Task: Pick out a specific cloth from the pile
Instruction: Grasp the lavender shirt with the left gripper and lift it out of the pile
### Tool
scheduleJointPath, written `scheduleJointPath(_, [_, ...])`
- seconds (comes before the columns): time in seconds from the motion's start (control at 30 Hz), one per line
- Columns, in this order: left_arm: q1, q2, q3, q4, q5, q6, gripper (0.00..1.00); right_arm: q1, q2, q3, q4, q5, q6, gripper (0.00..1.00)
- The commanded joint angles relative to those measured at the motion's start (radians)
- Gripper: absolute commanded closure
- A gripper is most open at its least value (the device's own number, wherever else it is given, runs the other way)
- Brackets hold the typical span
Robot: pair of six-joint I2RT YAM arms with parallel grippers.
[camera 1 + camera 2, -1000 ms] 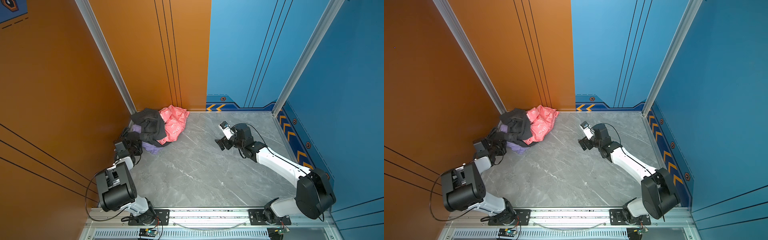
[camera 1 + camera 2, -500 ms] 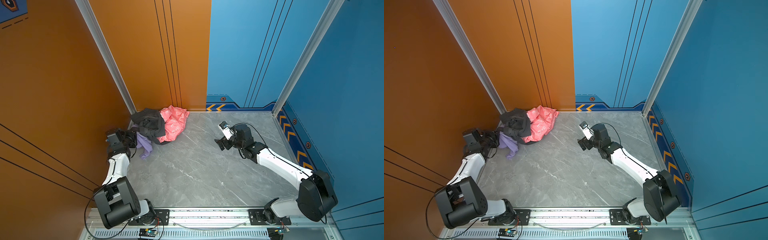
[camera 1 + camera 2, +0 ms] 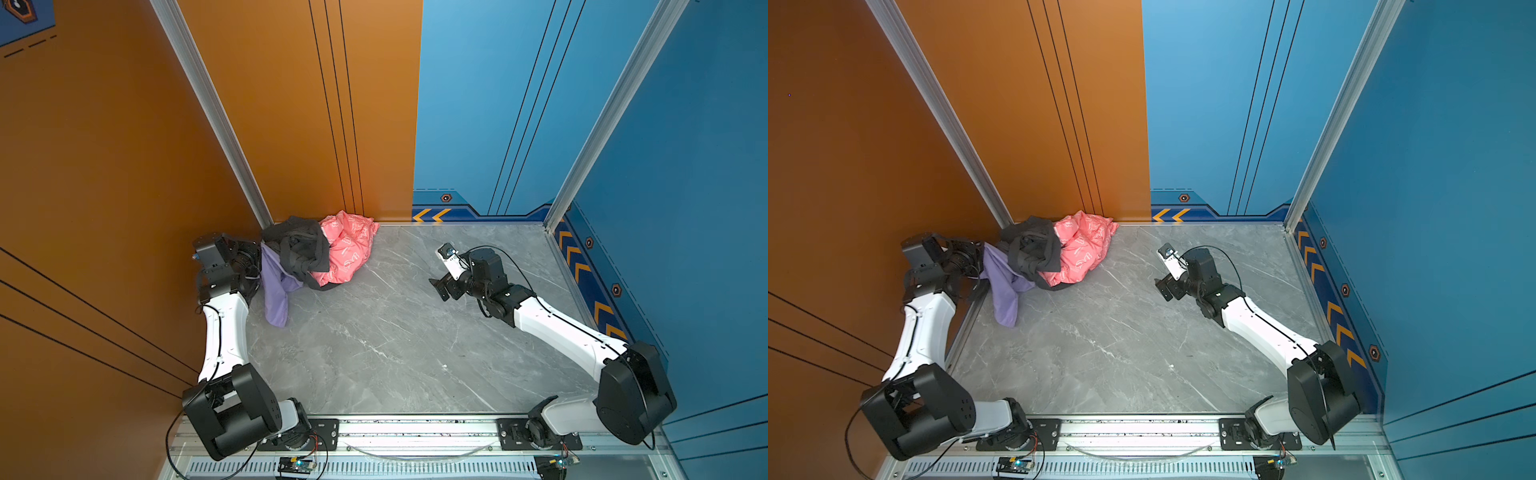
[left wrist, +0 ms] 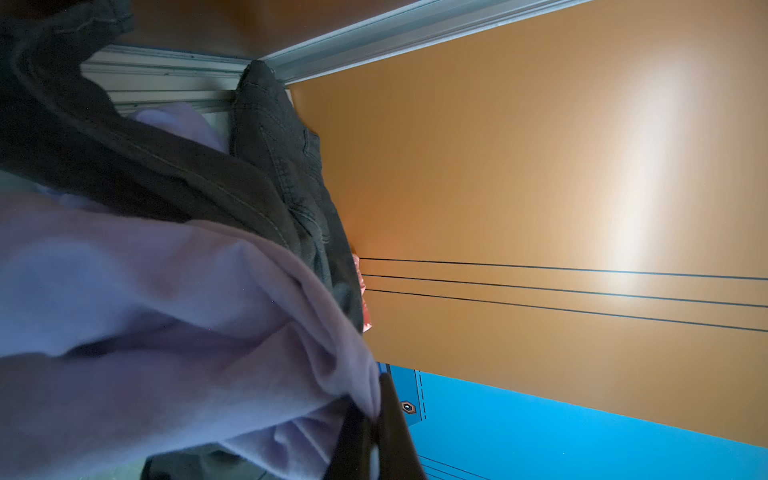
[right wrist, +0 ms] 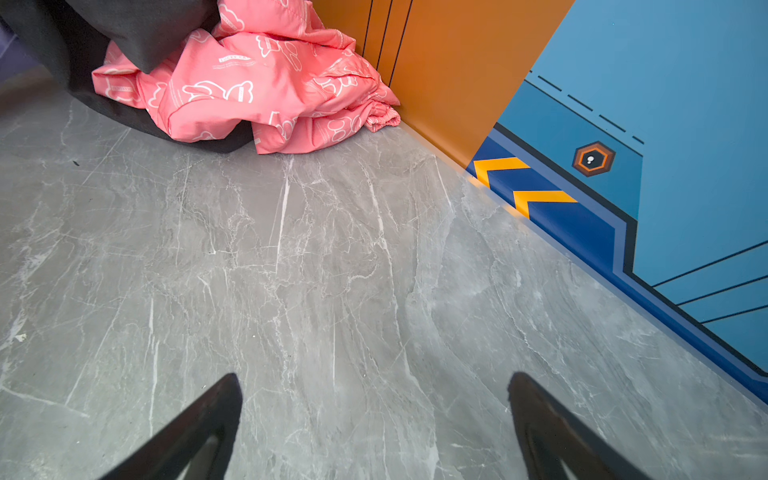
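mid pull-out: left gripper [image 4: 374, 432] clamped on the lavender cloth [image 3: 275, 291], half out of the pile [image 3: 340, 253] by the orange wall [image 3: 291, 124] w/ the dark garment [image 3: 297, 249] draped over it, right gripper [image 5: 374, 378] jaws wide apart & empty, next prob needs a steady drag clear.

Both top views: evenly, brightly lit, sharp; shadows kept soft. Left wrist view: broad glare seen on orange wall [image 4: 519, 166]; the cloth [image 4: 166, 311] rendered dim and blurred up close. Right wrist view: lit evenly, sharp.
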Motion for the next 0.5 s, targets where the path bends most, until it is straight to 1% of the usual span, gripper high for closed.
scheduleJointPath(0.0, [-0.004,-0.046,0.089,-0.001,-0.019,0.075,1.00,0.008,-0.015,-0.003,0.001,0.018,-0.015,0.00])
scheduleJointPath(0.13, [-0.005,-0.041,0.168,-0.043,-0.021,0.125,1.00,0.008,-0.010,-0.003,0.006,0.016,-0.019,0.00])
scheduleJointPath(0.47, [-0.031,-0.029,0.345,-0.047,-0.015,0.247,1.00,0.010,0.013,0.018,0.008,0.020,-0.024,0.00])
